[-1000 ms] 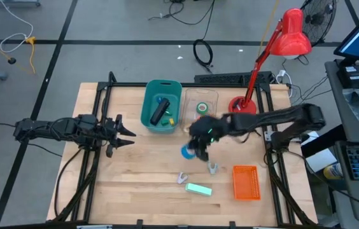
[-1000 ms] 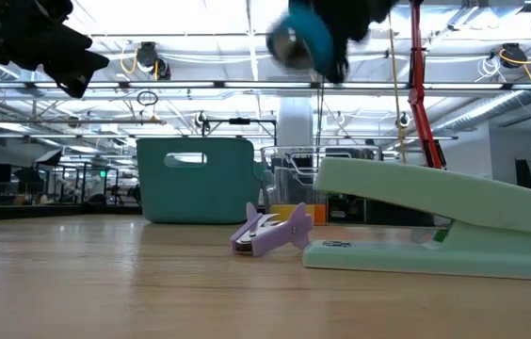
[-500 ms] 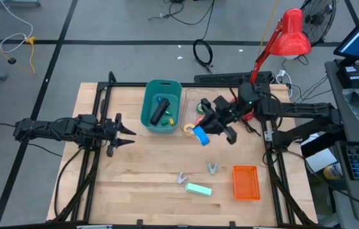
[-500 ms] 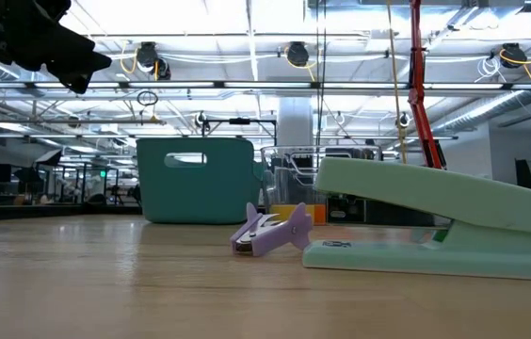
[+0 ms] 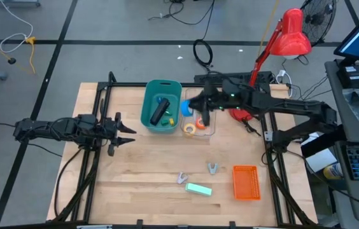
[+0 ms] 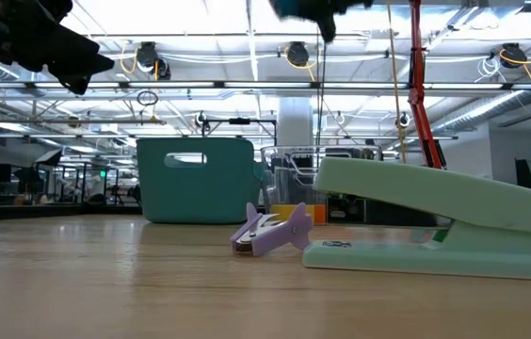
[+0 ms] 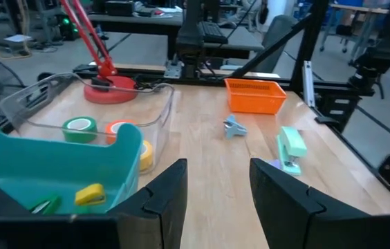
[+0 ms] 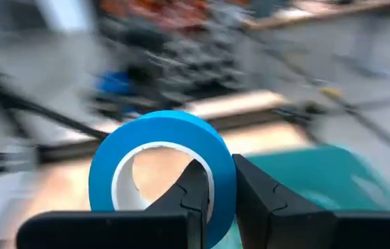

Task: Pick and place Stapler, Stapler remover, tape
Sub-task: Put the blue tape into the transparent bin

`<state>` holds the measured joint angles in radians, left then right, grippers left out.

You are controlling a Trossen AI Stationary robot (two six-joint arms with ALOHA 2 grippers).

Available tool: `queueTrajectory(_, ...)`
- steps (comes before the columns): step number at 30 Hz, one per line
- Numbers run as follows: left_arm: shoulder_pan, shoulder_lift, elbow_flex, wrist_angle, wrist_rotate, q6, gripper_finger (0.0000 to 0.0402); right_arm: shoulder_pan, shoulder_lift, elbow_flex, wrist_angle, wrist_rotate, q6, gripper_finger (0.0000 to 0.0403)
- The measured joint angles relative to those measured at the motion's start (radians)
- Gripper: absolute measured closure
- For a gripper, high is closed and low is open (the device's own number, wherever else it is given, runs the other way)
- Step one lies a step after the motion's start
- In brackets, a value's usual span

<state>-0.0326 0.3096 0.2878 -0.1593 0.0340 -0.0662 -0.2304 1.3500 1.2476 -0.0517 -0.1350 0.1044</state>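
My right gripper [image 5: 192, 108] is shut on the blue tape roll [image 5: 185, 108] and holds it in the air between the teal bin [image 5: 149, 121] and the clear container [image 5: 209, 130]. The black stapler [image 5: 160, 113] lies inside the teal bin. The green [image 7: 79, 126], orange-red [image 7: 117, 129] and yellow [image 7: 144, 156] tape rolls lie flat in the clear container. A purple staple remover [image 5: 182, 178] and a grey one [image 5: 212, 168] lie on the table. My left gripper [image 5: 130, 133] is open and empty, left of the bin. My right gripper holds the blue roll by its ring wall [image 8: 224, 178]. One finger [image 8: 193, 188] is inside the hole and one [image 8: 258, 195] is outside. The roll is lifted clear of the table and of both containers.
A mint green stapler [image 5: 199, 189] lies near the table's near edge. An orange basket [image 5: 246, 182] stands at the near right. A red desk lamp's base [image 5: 242, 105] stands right of the clear container. Bare wood lies in the table's middle.
My right gripper has risen with the blue tape roll and carried it from above the table's middle toward the far edge and a little left. It is now between the bin and the clear container. It has stayed shut on the roll.
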Motion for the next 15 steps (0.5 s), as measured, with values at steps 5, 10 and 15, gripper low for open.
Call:
queueTrajectory(5, 0.000, 0.000, 0.000, 0.000, -0.076, -0.027, 0.0245, -0.046, 0.070, 0.000, -0.077, 0.112, -0.056, 0.0370)
queueTrajectory(10, 0.000, 0.000, 0.000, 0.000, -0.118, -0.062, 0.0245, -0.074, 0.154, 0.000, -0.126, 0.139, -0.095, 0.0362)
queueTrajectory(15, 0.000, 0.000, 0.000, 0.000, -0.137, -0.088, 0.0245, -0.098, 0.187, 0.000, -0.264, 0.221, -0.149, 0.0368)
